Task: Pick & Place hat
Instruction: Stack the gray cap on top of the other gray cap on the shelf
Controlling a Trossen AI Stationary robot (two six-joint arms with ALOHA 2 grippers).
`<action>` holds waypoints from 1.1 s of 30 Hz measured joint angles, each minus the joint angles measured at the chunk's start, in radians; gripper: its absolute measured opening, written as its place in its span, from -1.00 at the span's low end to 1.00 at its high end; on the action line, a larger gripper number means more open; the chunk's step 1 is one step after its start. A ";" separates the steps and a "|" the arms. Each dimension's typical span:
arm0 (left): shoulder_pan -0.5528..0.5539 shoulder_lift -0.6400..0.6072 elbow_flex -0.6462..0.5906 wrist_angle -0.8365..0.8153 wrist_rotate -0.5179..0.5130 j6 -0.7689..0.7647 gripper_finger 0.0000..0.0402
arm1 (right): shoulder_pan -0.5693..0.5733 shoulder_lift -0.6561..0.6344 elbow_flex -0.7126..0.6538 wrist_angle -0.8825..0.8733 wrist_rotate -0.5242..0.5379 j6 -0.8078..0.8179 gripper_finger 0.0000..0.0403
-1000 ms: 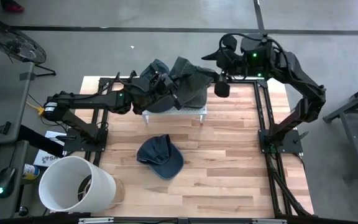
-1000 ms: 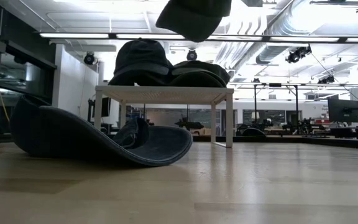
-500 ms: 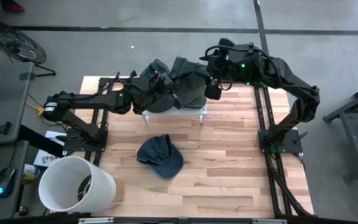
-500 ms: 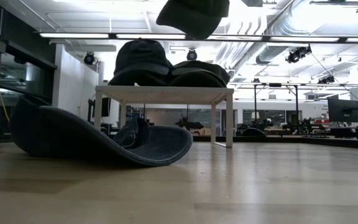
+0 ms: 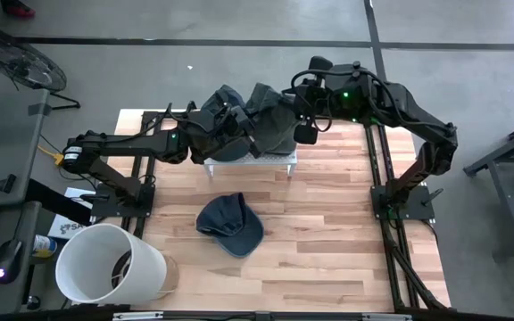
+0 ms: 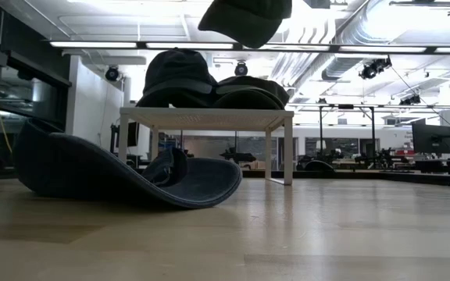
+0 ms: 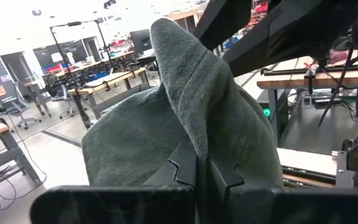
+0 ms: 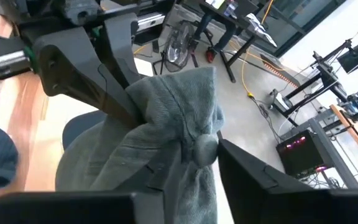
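A grey-green hat is held up above the small white stand at the table's far side; in the low view this hat hangs high over the stand. My left gripper is shut on its fabric. My right gripper has come in from the right, open, with a finger on either side of the crown's top button. Two dark hats sit on the stand. A blue hat lies upside down on the table. My left gripper pinches a raised fold of the hat's crown between its two fingers, reaching in level from the table's left. The hat is lifted clear of the stand and drapes over and around the fingers. My right gripper: I cannot tell whether its fingers touch the crown.
A white bucket stands at the table's near left corner. The blue hat lies in the table's middle, its brim curling up. Bare wood shows on the near right half of the table.
My right gripper has moved toward the table's left, from beside the stand's far right corner up to the held hat, and now straddles its crown. My left gripper has kept the hat aloft in about the same place.
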 joint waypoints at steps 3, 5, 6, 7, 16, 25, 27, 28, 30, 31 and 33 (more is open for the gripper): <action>0.000 0.000 0.000 0.000 0.000 0.000 -1.00 | 0.000 0.005 0.000 0.000 0.000 -0.008 -0.60; 0.000 0.000 0.000 0.000 0.000 0.000 -1.00 | 0.000 0.006 0.000 0.000 0.000 -0.010 -0.66; 0.000 0.000 0.000 0.000 0.002 0.000 -1.00 | 0.000 0.006 0.000 0.000 0.000 -0.012 -0.70; 0.000 0.000 0.000 0.000 0.002 0.000 -1.00 | 0.000 0.006 0.000 0.000 0.000 -0.014 -0.73; 0.000 0.000 0.000 0.000 0.002 -0.007 -0.98 | -0.001 0.008 0.000 0.000 -0.001 -0.029 -0.91; 0.000 0.000 0.000 0.002 -0.001 0.077 -0.60 | -0.049 -0.020 0.001 0.000 -0.086 -0.031 -0.91; 0.000 0.000 0.000 0.003 -0.001 0.103 -0.49 | -0.065 -0.028 0.001 0.000 -0.112 -0.036 -0.91; 0.000 -0.003 0.000 0.003 -0.001 0.113 -0.45 | -0.076 -0.033 0.001 -0.001 -0.132 -0.041 -0.91; -0.001 -0.009 0.000 0.004 -0.001 0.126 -0.36 | -0.101 -0.040 0.001 -0.001 -0.188 -0.052 -0.91; -0.004 -0.014 0.001 0.009 -0.001 0.131 -0.33 | -0.114 -0.040 0.001 -0.001 -0.217 -0.055 -0.91; -0.014 -0.035 0.000 0.006 -0.006 0.151 -0.28 | -0.141 -0.041 0.001 -0.004 -0.244 -0.055 -0.91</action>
